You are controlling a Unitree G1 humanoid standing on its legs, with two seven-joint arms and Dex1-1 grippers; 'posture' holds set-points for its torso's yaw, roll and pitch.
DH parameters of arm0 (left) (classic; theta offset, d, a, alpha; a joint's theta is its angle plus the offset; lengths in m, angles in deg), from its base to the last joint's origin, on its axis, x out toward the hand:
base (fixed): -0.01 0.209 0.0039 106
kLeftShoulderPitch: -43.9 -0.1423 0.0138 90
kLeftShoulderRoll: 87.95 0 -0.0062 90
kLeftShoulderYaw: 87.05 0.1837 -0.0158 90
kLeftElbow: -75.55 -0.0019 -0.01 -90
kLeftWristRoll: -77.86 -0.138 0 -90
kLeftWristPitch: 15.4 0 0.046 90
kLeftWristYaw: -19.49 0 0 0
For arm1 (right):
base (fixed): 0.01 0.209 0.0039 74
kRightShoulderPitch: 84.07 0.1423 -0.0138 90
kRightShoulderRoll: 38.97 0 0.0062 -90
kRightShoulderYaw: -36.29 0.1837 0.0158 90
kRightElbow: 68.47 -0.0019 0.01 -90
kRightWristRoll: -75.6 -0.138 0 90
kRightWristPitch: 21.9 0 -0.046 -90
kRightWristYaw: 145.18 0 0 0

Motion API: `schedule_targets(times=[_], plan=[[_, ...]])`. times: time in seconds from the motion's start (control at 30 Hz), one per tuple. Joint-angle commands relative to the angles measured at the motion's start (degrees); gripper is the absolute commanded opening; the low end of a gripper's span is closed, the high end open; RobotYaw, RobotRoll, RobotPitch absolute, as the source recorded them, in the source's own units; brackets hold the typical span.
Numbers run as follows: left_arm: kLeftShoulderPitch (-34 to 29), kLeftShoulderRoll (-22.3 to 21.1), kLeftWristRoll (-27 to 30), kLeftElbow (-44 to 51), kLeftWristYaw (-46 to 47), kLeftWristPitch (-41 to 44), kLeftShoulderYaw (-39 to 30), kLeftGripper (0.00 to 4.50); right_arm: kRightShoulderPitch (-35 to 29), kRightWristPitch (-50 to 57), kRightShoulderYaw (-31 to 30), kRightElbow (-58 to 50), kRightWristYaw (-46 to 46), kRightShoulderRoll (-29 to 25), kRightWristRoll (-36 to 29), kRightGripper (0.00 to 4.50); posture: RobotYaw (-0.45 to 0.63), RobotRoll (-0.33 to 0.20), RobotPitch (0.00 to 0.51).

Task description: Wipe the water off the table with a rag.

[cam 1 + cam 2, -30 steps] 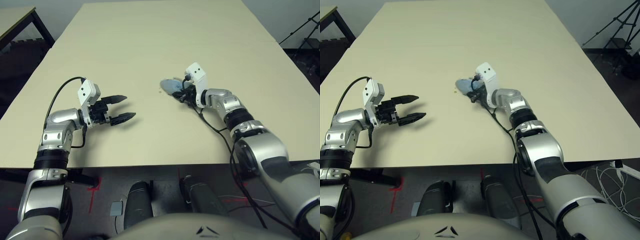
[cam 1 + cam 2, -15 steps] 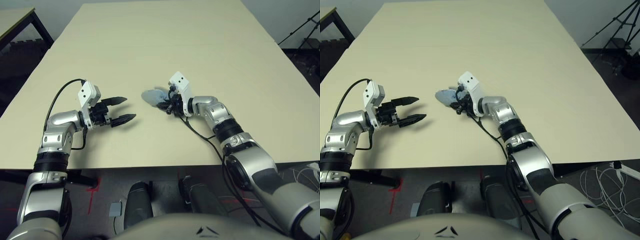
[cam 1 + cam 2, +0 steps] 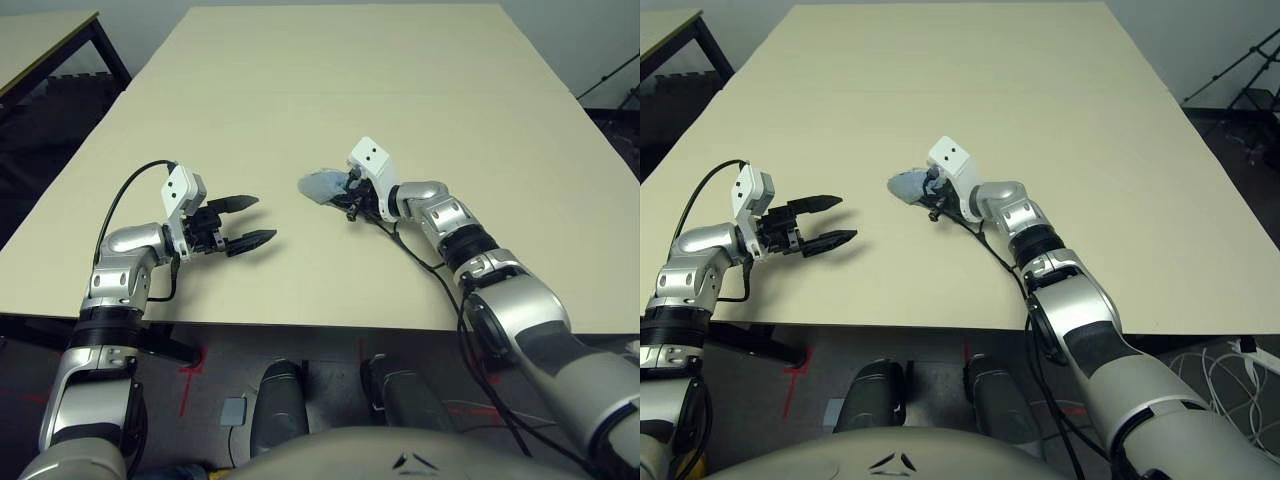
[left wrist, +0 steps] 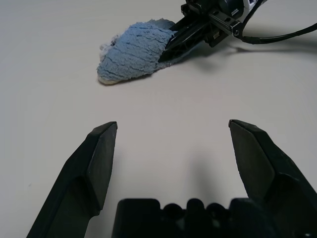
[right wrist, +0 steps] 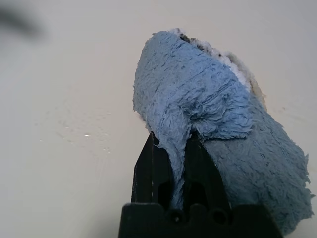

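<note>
One fold of the soft, fuzzy light blue-grey cloth rag with a pale hem (image 5: 188,89) is pinched tight between the two black fingers of the right end effector (image 5: 171,148), while the rest of the rag spreads out ahead of the fingertips and to one side of them. The rag lies low against the plain cream-beige counter (image 3: 330,100). Taking the rag as the landmark, small clear droplets of water (image 5: 86,135) sit on the counter just beside it, apart from its edge, and the black two-fingered left end effector (image 4: 173,131) stands on the robot's left of it, its fingers wide apart with nothing between them.

The rag should handle as a light, limp thing: nothing to break, little weight even when damp, but apt to bunch, drag and fold under itself when pushed. The raised fold in the middle seems the right place to hold, since it leaves a loose, thick pad to meet the counter; a grip at the hem would probably trail more and press less. Wet pile may slip a little, so the pinch wants to stay firm. Wiping appears to be under way, and the next stroke likely needs to carry the flat part of the rag over those droplets with light downward pressure.
</note>
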Motion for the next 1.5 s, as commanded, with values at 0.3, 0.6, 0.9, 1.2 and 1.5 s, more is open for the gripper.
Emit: schedule_targets(times=[0.3, 0.6, 0.9, 1.2, 1.5], plan=[[0.94, 0.05, -0.3, -1.0, -0.48, -0.21, 0.32, 4.5, 2.82, -1.01, 4.46, 8.01, -6.99, -6.72, 0.48, 0.0, -0.11, 0.0, 0.111], [2.92, 0.58, -0.58, -2.51, -0.39, -0.57, 0.57, 4.5, 4.39, 2.4, 9.65, 5.3, -3.17, -12.69, -3.66, 0.0, -0.12, 0.0, 0.112], [4.85, 1.12, -1.57, -5.59, 1.41, -3.3, -0.08, 4.5, 4.05, 16.25, 12.6, -6.27, 11.45, -29.83, -7.75, 0.0, -0.15, 0.0, 0.121], [8.94, 2.91, -4.65, -12.6, 3.52, -9.01, 0.91, 4.5, -1.05, 22.09, 12.5, -7.98, 16.39, -41.44, -7.66, 0.0, -0.18, 0.0, 0.12], [10.01, 2.04, -4.64, -12.79, 2.18, -8.47, 1.21, 4.5, -9.47, 30.31, 14.29, -16.15, 19.59, -41.55, -11.54, 0.0, -0.18, 0.0, 0.121]])
